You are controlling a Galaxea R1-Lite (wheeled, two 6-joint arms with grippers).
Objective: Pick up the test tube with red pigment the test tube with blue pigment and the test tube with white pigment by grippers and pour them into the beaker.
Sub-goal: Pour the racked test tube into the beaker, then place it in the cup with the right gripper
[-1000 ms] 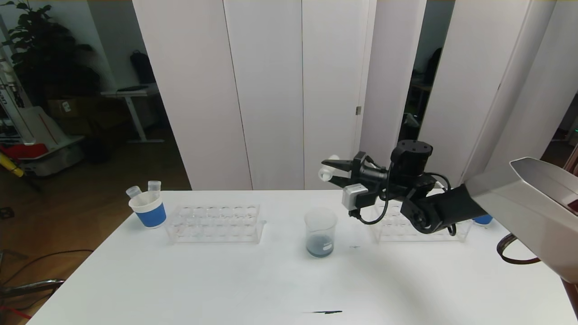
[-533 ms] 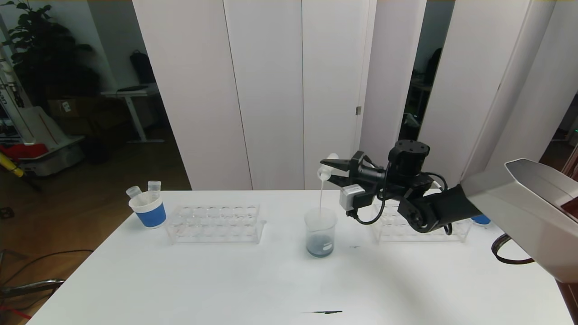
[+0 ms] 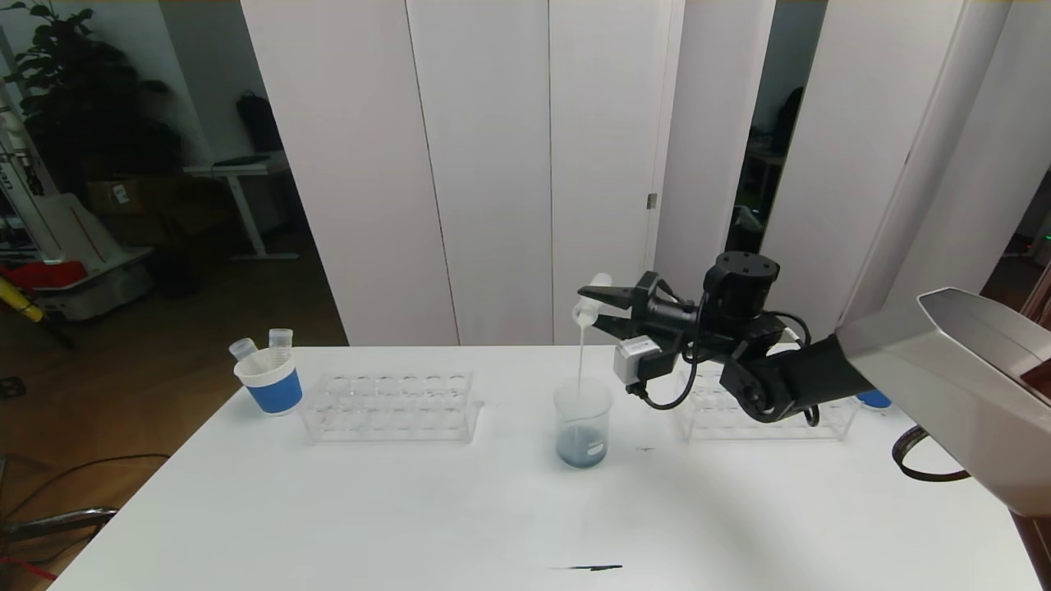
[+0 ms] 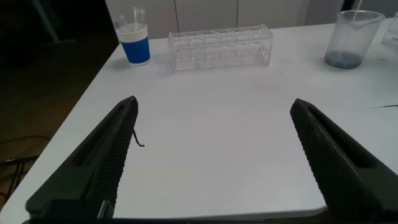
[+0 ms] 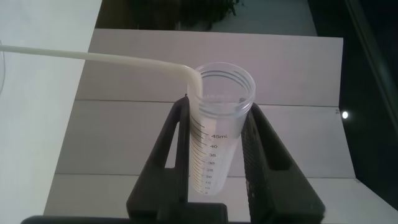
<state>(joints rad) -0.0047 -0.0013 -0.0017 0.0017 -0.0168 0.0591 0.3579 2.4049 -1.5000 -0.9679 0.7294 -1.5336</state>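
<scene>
Right pincer grips tipped white tube; high thin stream could drift past beaker onto desk. Left pincer wide, idle.

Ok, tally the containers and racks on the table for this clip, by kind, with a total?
Clear glass beaker: 1
Clear plastic tube racks: 2
White paper cups with a blue band: 2
Clear plastic tubes: 3, two in the left cup, one pouring white pigment
Total: 8
</scene>
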